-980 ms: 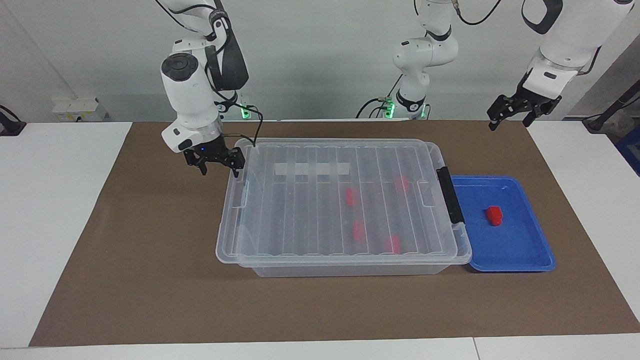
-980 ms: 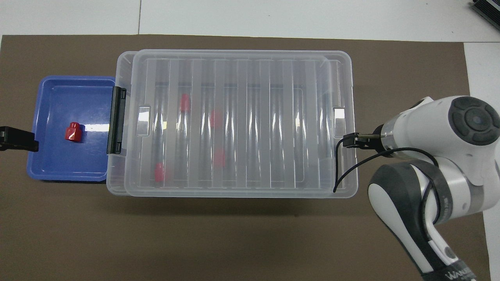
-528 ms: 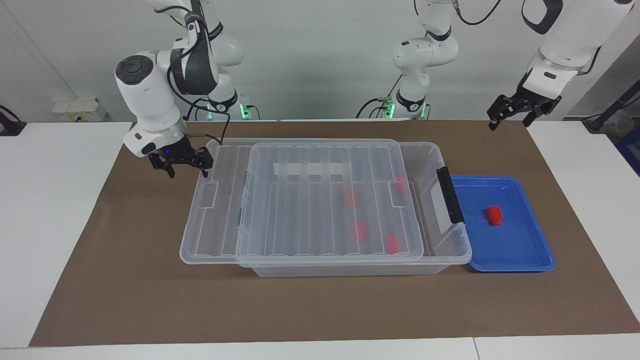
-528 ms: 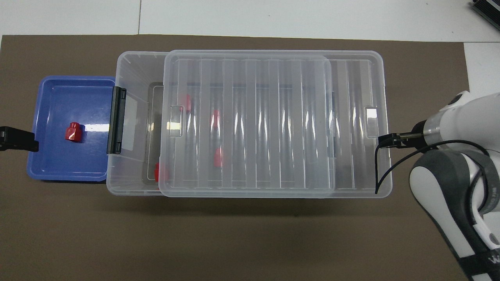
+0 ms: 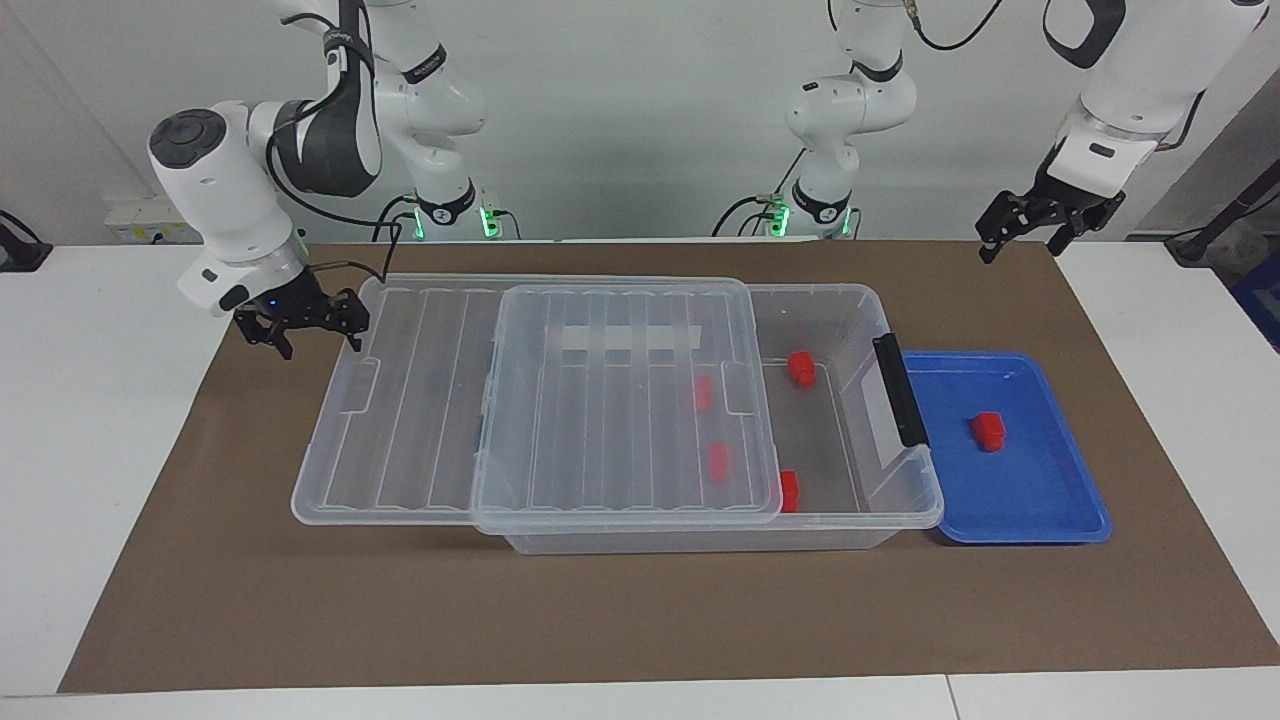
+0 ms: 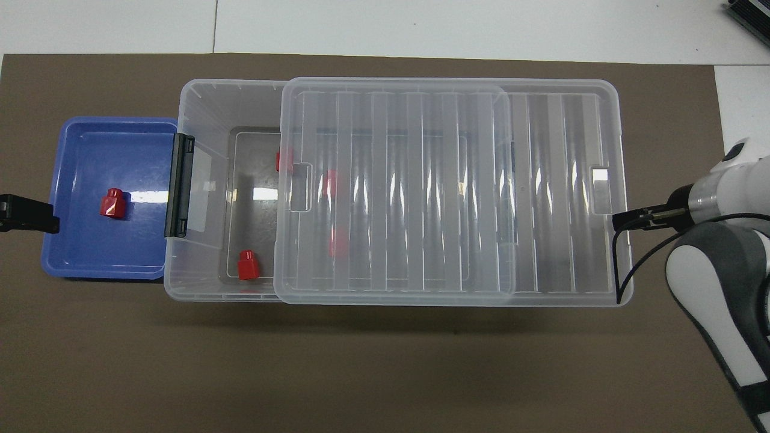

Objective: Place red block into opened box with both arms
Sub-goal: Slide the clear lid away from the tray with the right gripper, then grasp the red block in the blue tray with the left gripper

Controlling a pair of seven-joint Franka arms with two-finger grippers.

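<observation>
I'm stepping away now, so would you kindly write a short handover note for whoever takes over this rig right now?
Right gripper: at the lid's edge at the right arm's end of the table, fingers spread wide; whether it grips the lid is unclear.
Left gripper: open, empty, waiting up over the mat near the blue tray.
Box: lid slid partway toward the right arm's end, leaving a gap at the handle end. Four red blocks lie inside.
Red block: one in the blue tray, untouched.
Done: box partly opened.
Left: pick the tray's block and put it into the box.
</observation>
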